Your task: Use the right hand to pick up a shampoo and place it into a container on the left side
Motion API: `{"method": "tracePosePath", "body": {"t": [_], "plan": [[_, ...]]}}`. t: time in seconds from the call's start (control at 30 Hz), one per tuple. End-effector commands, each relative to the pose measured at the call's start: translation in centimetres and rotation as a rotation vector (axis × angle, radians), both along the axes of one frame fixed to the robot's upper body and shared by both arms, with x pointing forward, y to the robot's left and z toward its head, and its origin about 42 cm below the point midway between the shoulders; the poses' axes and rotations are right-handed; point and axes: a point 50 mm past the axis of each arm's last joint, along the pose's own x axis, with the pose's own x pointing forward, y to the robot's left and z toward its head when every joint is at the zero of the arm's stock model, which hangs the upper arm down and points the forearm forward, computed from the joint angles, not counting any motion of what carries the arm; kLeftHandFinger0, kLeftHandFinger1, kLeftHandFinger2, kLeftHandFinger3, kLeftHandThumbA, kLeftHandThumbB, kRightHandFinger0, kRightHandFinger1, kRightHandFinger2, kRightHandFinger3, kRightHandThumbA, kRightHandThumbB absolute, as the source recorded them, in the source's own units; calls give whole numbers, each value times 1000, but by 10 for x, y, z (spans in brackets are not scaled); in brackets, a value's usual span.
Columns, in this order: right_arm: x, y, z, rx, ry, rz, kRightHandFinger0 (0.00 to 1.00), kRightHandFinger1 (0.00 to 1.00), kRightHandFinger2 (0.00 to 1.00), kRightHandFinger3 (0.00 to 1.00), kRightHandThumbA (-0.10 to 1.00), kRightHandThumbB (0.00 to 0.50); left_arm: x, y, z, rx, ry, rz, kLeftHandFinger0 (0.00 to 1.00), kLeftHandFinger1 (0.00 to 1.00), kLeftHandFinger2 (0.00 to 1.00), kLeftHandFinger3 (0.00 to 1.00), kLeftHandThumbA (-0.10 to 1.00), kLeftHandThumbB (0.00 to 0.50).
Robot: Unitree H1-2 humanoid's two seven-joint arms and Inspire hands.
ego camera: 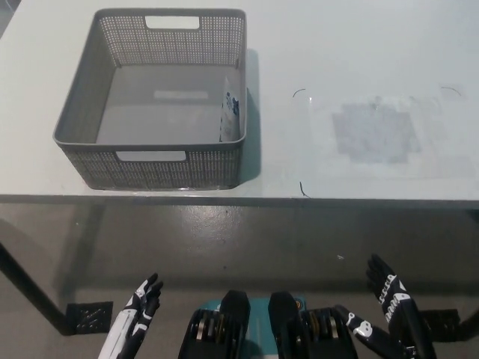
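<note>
Shampoo (230, 114) is already inside the grey basket (150, 168) on the left of the counter (359, 45), a white sachet-looking pack leaning upright against the basket's right inner wall, touching it. So I'd call the placing step done; this looks like the end of the cycle, arms parked. Right hand (389, 299) is low at bottom right, below the counter edge and well apart from the basket, fingers spread and holding nothing. Left hand (138, 310) rests at lower left, also below the counter, fingers extended and apart, empty. Right side of the counter shows only a faint clear sheet (374, 134) with a greyish patch, no second shampoo visible there. Next move, as I judge it: none needed for this item; if another pick is wanted, something has to be set on that sheet first, then the right hand lifts over the counter edge
</note>
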Motion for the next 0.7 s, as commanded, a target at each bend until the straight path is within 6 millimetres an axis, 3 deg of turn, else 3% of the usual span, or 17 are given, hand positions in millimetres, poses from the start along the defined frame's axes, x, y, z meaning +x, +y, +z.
{"method": "tracePosePath", "body": {"t": [0.0,0.2,0.43,0.67], "plan": [[6,3,8,-31,-24,36,1000,1000,1000,1000,956,268,6,4,11,6,-48,-8,1000,1000,1000,1000,919,178],[3,4,7,-44,-19,37,1000,1000,1000,1000,947,232,6,6,10,9,-50,-21,1000,1000,1000,1000,900,177],[5,6,9,-50,-20,38,1000,1000,1000,1000,971,244,6,8,11,15,-48,-18,1000,1000,1000,1000,913,191],[5,7,8,-62,-25,41,1000,1000,1000,1000,981,230,5,7,10,17,-49,-21,1000,1000,1000,1000,922,175]]}}
